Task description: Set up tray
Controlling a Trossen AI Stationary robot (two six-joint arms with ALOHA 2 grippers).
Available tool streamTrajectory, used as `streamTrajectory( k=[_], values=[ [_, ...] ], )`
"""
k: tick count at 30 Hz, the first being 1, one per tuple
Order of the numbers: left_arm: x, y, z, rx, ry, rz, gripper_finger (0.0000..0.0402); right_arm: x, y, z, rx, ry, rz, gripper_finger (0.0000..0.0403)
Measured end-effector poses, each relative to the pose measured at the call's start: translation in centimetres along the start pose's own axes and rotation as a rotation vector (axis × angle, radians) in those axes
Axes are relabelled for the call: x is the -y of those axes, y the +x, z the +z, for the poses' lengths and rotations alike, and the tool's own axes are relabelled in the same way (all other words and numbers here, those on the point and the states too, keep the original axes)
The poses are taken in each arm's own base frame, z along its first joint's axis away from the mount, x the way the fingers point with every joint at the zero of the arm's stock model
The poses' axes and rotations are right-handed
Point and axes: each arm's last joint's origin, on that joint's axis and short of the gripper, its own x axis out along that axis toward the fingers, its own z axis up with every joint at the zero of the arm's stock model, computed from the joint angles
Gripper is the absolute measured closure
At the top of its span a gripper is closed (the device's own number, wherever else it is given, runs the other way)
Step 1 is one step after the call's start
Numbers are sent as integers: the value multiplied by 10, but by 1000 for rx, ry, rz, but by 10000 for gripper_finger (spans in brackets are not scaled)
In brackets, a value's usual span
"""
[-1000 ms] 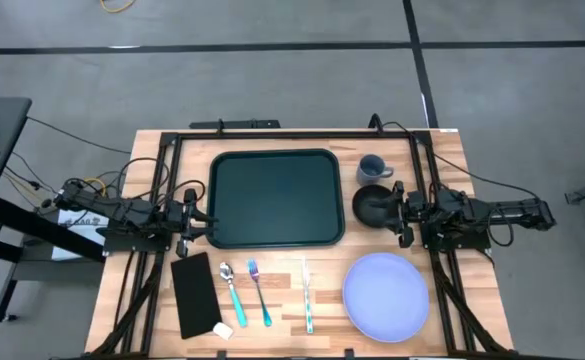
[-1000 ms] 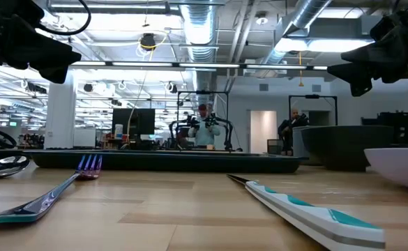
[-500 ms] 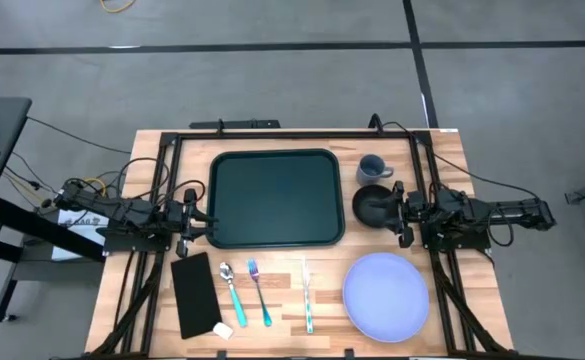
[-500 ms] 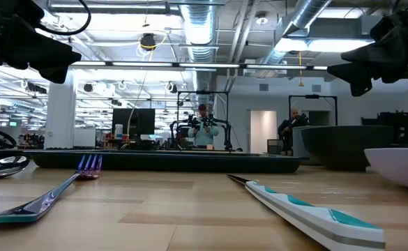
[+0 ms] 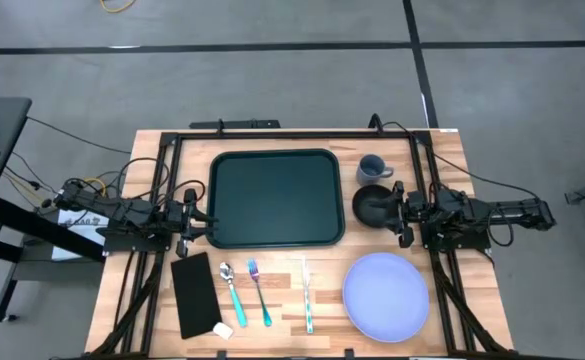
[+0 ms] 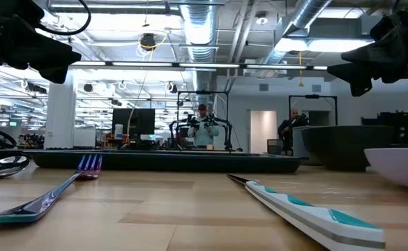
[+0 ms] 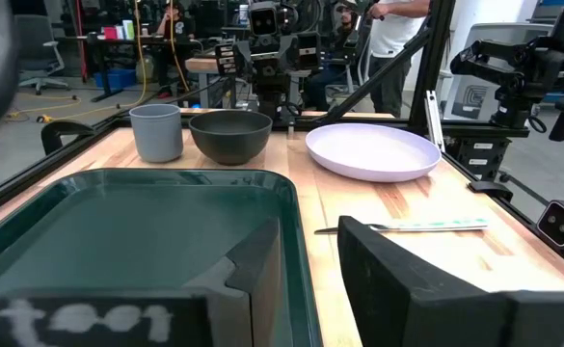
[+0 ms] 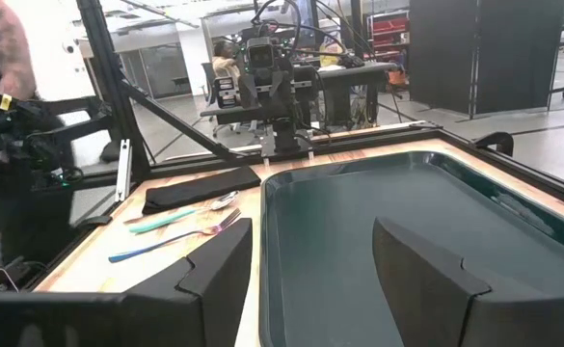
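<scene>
The dark green tray (image 5: 275, 198) lies flat in the middle of the table, its rim also showing in the left wrist view (image 7: 296, 241) and the right wrist view (image 8: 262, 222). My left gripper (image 5: 204, 222) hovers open at the tray's left edge, near its near-left corner (image 7: 310, 289). My right gripper (image 5: 400, 215) hovers open to the right of the tray, beside the black bowl (image 5: 373, 205); its fingers (image 8: 310, 280) point toward the tray. In the low view both arms hang well above the table top.
A blue-grey cup (image 5: 372, 168) stands behind the bowl. A lavender plate (image 5: 386, 296) sits at the near right. Along the near edge lie a black napkin (image 5: 195, 294), a spoon (image 5: 231, 290), a fork (image 5: 260, 292) and a knife (image 5: 307, 295). A dark frame borders the table.
</scene>
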Motion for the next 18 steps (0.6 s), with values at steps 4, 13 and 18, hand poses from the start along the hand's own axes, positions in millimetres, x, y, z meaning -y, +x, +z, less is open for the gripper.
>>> streamTrajectory(
  k=[4,13,18],
  values=[
    [0,0,0,0,0,0,306,0,0,0,0,0,0,198],
    [0,0,1,10,-4,-1,306,0,0,0,0,0,0,198],
    [0,0,2,28,-232,-9,306,0,0,0,0,0,0,198]
  ],
)
